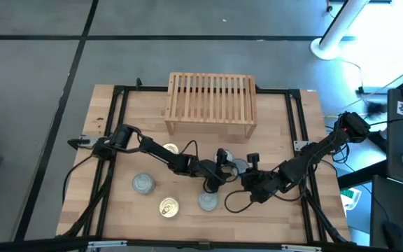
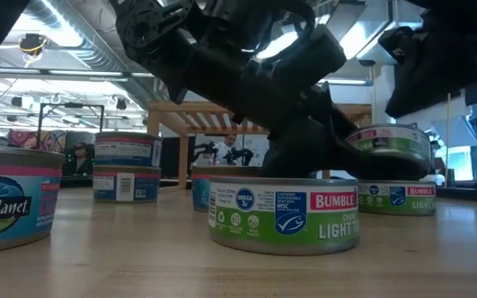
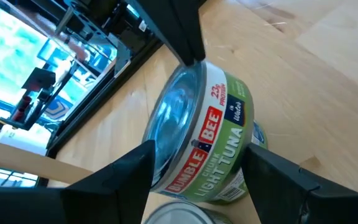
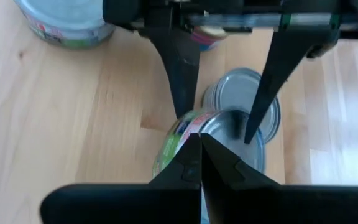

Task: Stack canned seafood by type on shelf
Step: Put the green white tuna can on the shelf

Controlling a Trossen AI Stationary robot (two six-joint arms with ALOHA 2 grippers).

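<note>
Tins of seafood are lying scattered on the table in front of the shelf; the left gripper is clamping one green-labelled tuna tin above another silver-topped tin, while the right gripper, fingers pressed together and empty, is hovering just beside it

1. The tin between the black fingers of the left gripper is showing a green label with white lettering.
2. The nearest tin is wearing blue and pink.
3. The shelf is showing pale wood slats.
4. The worktop is showing light wood grain.
</note>
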